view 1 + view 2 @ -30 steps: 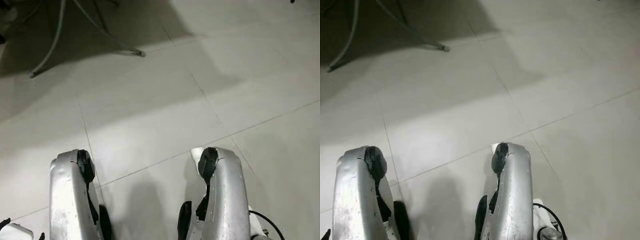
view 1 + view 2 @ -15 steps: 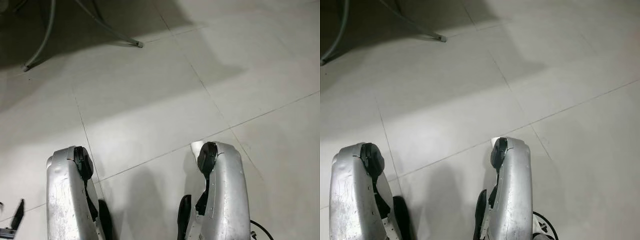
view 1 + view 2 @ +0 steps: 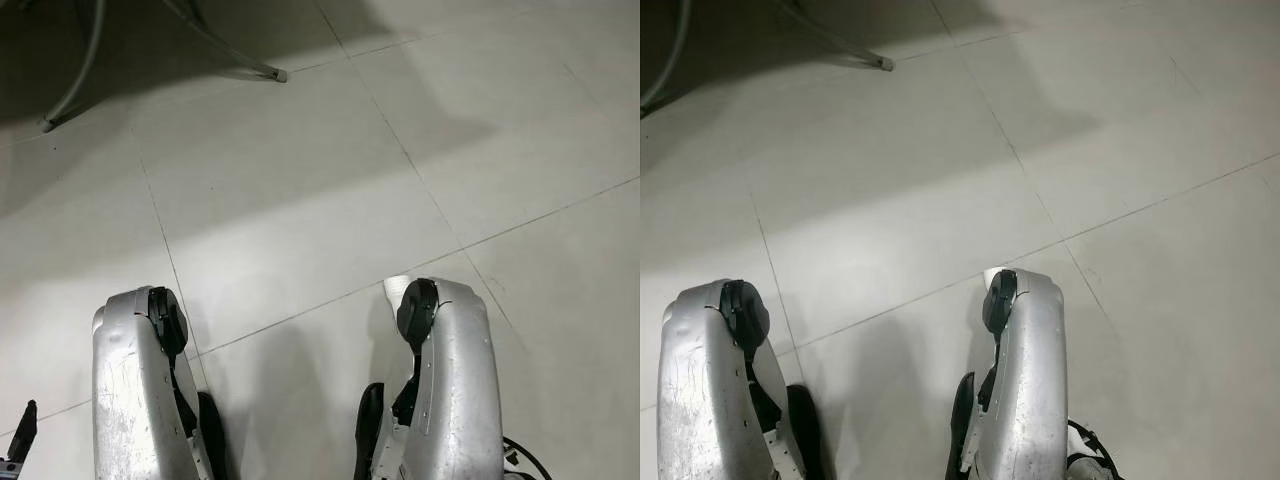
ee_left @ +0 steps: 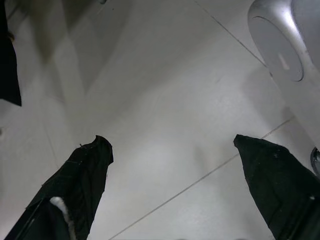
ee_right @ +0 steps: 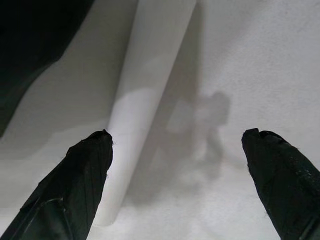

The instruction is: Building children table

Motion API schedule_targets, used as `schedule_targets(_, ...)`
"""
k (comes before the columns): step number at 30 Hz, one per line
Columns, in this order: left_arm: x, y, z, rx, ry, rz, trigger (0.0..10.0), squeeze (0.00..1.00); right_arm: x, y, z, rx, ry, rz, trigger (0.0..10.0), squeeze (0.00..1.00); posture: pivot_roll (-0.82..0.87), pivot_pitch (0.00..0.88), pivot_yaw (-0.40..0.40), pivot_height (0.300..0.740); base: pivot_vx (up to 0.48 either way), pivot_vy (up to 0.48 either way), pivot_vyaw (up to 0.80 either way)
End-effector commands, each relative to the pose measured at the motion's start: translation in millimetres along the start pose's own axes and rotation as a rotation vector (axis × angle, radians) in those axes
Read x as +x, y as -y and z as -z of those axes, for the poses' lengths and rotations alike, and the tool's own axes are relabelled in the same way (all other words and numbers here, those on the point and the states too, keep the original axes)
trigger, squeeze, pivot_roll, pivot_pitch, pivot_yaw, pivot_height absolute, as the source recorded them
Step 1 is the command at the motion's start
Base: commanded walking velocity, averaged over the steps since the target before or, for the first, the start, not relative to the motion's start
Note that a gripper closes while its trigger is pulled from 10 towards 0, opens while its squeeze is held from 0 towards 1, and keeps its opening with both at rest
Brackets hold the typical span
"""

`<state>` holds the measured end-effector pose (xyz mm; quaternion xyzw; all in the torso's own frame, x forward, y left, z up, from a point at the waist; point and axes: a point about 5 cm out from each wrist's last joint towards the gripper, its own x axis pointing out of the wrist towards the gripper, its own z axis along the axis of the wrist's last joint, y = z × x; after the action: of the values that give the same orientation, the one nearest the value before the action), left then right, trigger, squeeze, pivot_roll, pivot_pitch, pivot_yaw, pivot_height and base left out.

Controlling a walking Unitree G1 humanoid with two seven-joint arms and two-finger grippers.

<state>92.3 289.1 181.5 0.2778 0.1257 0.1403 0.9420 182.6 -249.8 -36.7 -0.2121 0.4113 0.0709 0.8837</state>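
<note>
**Both arms lowered over tiled floor, a white table leg beneath the right gripper**

Head views: the two silver arms occupy the lower frame, the left arm (image 3: 140,390) at lower left and the right arm (image 3: 450,385) at lower right, above a pale tiled floor (image 3: 300,200). Grey tubular legs (image 3: 75,85) of some furniture, partly in shadow, cross the upper left corner.

Left wrist view: the left gripper (image 4: 172,150) has its fingers spread wide, nothing between them.

Right wrist view: the right gripper (image 5: 177,145) is likewise spread apart and empty. A white cylindrical table leg (image 5: 145,100) lies on the floor just beyond one fingertip.

Risk: the round leg would probably roll if a finger nudged it off-centre, so a grasp started from this offset could miss. Nothing appears to obstruct the approach; the grey legs stand well apart.
</note>
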Motion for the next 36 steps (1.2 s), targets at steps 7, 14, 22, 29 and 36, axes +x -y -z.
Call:
schedule_targets(7,-10.7,-11.3,3,0.037,-0.051,-0.011,10.0,0.00,-6.3,-10.0,-3,0.051,0.036,-0.016,10.0,0.00,0.12,0.507,-0.076,0.300,0.000,0.000,0.00)
schedule_targets(14,-13.9,-14.9,2,0.054,-0.065,-0.001,10.0,0.00,-22.2,-6.3,1,0.087,0.043,0.000,10.0,0.00,0.13,0.527,-0.062,0.300,0.000,0.000,0.00)
schedule_targets(22,-12.9,-14.7,2,0.056,-0.067,0.012,10.0,0.00,-36.7,-5.8,-3,0.136,0.056,0.033,10.0,0.00,0.12,0.529,-0.053,0.300,0.000,0.000,0.00)
schedule_targets(29,-4.6,-10.6,3,0.044,-0.054,0.020,10.0,0.00,-25.0,-3.7,0,0.177,0.054,0.055,10.0,0.00,0.12,0.491,-0.040,0.300,0.000,0.000,0.00)
schedule_targets(36,5.2,-9.5,6,0.041,-0.040,0.025,10.0,0.00,-28.6,-2.1,2,0.220,0.053,0.098,10.0,0.00,0.11,0.461,-0.028,0.300,0.000,0.000,0.00)
